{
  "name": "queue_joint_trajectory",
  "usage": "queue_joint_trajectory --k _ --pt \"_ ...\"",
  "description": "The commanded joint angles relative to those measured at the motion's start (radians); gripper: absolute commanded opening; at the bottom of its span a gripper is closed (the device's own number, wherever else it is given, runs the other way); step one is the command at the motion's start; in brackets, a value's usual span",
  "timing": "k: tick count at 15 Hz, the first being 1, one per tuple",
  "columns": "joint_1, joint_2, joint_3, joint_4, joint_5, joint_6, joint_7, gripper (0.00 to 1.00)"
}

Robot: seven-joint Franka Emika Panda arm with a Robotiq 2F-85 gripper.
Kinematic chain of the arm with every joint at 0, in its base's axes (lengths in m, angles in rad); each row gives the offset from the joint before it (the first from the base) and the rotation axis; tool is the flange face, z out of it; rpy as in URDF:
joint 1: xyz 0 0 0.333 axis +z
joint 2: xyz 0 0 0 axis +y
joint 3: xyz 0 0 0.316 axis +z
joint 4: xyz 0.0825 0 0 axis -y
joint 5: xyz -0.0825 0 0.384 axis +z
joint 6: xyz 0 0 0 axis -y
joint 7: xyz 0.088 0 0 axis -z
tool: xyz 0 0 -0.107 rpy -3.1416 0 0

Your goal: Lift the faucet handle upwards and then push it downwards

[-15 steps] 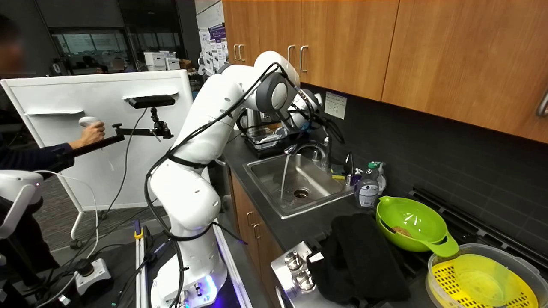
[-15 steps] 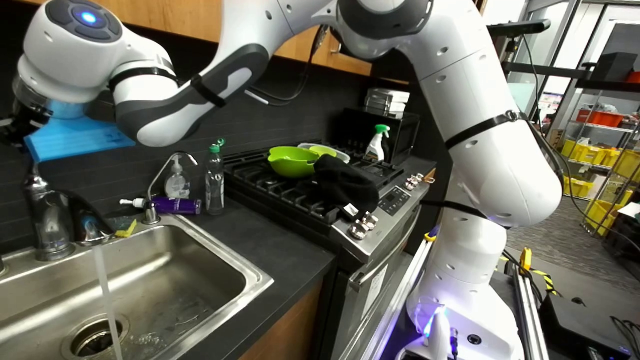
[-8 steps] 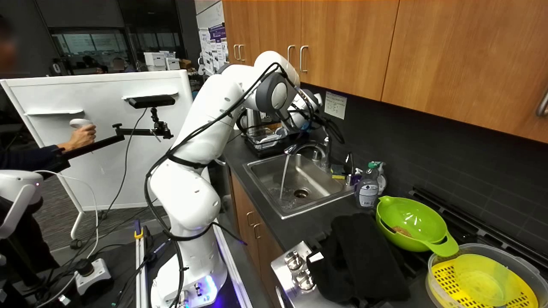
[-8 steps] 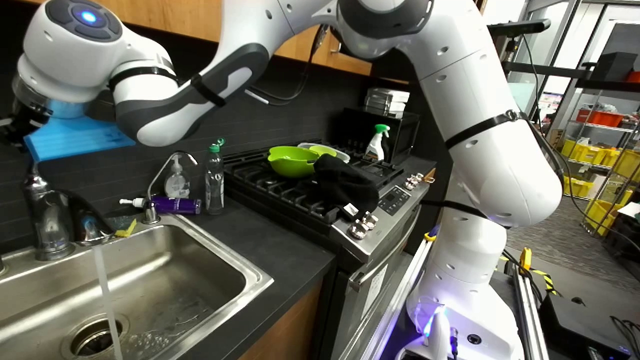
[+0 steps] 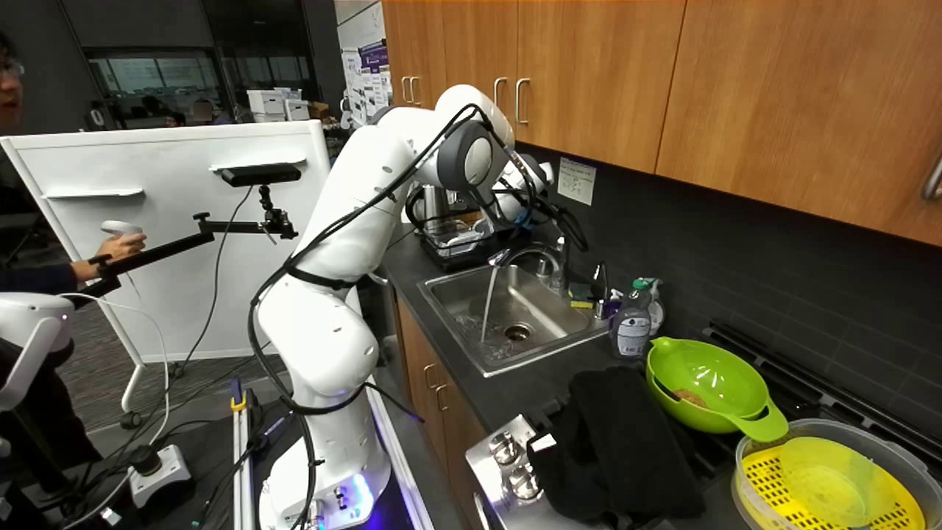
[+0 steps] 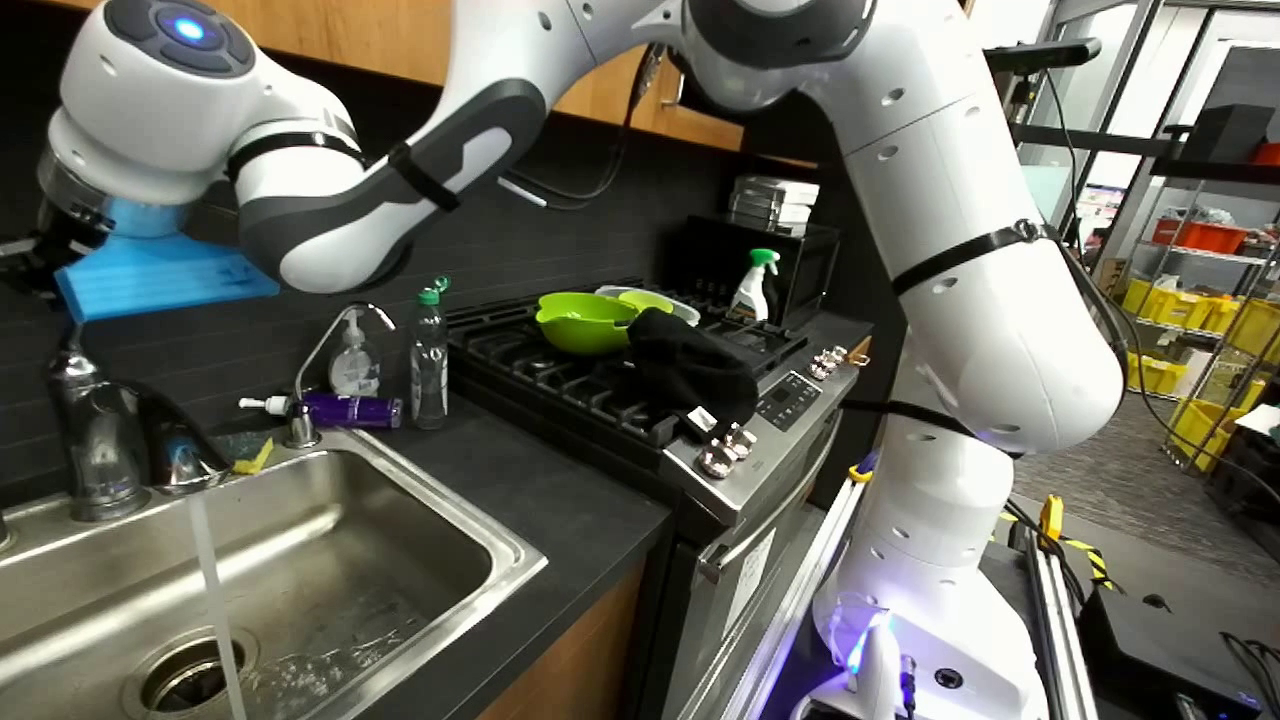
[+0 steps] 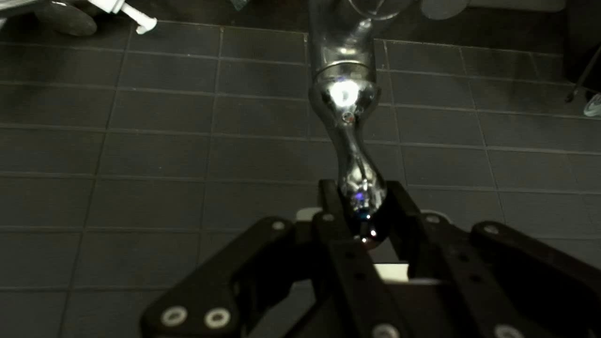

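Observation:
The faucet handle (image 7: 348,141) is a slim chrome lever with a rounded tip, seen in the wrist view. My gripper (image 7: 362,188) has its two black fingers on either side of that tip, close against it, and looks shut on it. In an exterior view the handle (image 6: 76,342) points upward from the top of the faucet body (image 6: 105,450). The gripper there is dark and partly cut off by the left edge, just above the handle. A stream of water (image 6: 212,590) runs from the spout into the sink. In an exterior view (image 5: 557,274) the faucet shows, while cables and the arm hide the fingers.
The steel sink (image 6: 500,540) lies below. Beside it are a thin curved tap (image 6: 300,400), a purple bottle (image 6: 350,410) and a soap bottle (image 6: 429,370). A green colander (image 5: 710,383) and black cloth (image 5: 618,449) lie on the stove. Wooden cabinets (image 5: 589,73) hang above.
In the last half second the arm and gripper have shifted slightly to the right in an exterior view, and the handle's tip slightly with them. The water still runs.

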Motion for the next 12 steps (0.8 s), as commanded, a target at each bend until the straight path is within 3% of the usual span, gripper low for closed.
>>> queue_joint_trajectory --k 1,12 --pt "-0.029 -0.066 0.003 -0.104 0.030 -0.007 0.008 0.07" --pt "-0.025 -0.110 0.016 -0.227 0.089 0.011 0.007 0.07"
